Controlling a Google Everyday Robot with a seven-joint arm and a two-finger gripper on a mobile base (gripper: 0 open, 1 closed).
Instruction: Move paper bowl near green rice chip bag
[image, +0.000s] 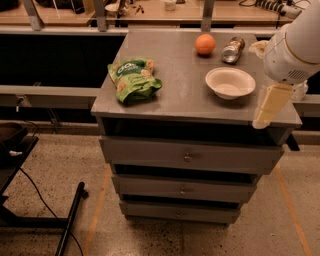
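gripper (266, 107): at bench (175, 97) right edge; grip state can't tell
paper bowl (230, 82): just left of it
green rice chip bag (134, 79): well left
orange (205, 44), silver can (233, 50): behind-left

Dim and warm-toned overall — brightest on the wooden bench (150, 10) along the top edge. Lit from above and behind: soft shadows in front of the paper bowl (230, 82) and green rice chip bag (134, 80) on the grey table (170, 100). Near black under the bench. Catches the pale gripper (265, 112) at the table's right front corner — and glints dully off the can (233, 50).
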